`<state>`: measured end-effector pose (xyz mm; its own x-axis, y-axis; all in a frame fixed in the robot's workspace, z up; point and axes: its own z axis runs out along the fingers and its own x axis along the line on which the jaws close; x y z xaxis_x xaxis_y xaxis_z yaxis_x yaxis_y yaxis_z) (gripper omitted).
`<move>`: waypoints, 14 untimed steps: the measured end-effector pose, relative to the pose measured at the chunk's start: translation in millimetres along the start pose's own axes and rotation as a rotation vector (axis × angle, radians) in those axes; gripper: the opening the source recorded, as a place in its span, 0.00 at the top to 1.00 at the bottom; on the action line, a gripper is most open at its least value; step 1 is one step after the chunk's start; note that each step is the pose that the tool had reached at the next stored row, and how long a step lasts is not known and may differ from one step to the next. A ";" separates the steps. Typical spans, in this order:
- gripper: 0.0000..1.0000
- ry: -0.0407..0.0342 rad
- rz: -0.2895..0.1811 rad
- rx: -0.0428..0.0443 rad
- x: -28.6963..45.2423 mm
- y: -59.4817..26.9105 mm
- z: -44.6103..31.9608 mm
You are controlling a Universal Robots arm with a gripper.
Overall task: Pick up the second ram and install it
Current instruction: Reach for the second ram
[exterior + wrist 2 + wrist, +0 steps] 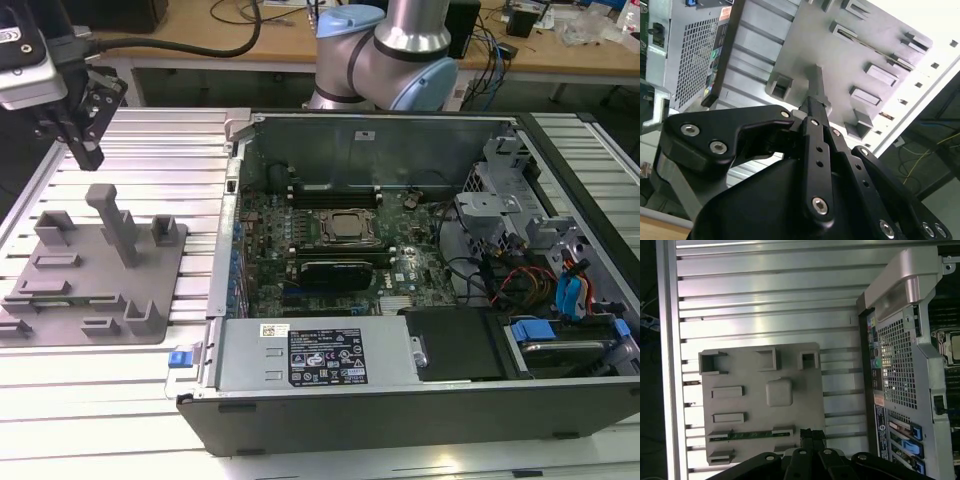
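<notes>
first wrist view gives me the best read on progress: the second ram lies in its cradle on the grey fixture plate, so the pick is not yet made and the install is wholly ahead. the end effector has its fingers together with nothing between them, as far as i can judge. in the exterior view the end effector hangs above the far left corner of the plate, apart from everything on it.

the stick itself is a thin green strip with dark patches along it. it stands on edge and lengthwise between two small grey end blocks, in the row nearest one edge of the plate. only its upper edge shows, so i cannot tell much more of its face.

the plate rests on the slotted aluminium counter, at the exterior view's left of the open computer case. the board inside is too cluttered for me to say whether any memory slot is already filled.
</notes>
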<state>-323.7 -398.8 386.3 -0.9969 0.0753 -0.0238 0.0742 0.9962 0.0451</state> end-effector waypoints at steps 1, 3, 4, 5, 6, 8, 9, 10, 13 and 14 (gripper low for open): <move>0.92 0.0000 0.000 0.0000 2.7 -0.2 0.2; 0.92 0.0000 0.000 0.0000 9.1 -0.7 0.7; 0.92 -0.0001 0.000 -0.0001 12.4 -1.0 0.9; 0.92 -0.0001 0.000 -0.0001 14.5 -1.1 1.1; 0.92 -0.0001 0.000 -0.0001 15.9 -1.3 1.2; 0.92 0.0000 0.000 0.0000 21.2 -1.7 2.3; 0.92 -0.0001 0.000 -0.0001 22.8 -1.9 3.5; 0.92 0.0000 0.000 0.0000 25.9 -2.2 5.0; 0.92 0.0023 0.000 0.0001 35.2 -3.1 11.0; 0.92 0.0055 0.000 0.0006 37.5 -3.4 13.2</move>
<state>-361.0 -398.9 372.1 -0.9970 0.0753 -0.0183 0.0744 0.9962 0.0445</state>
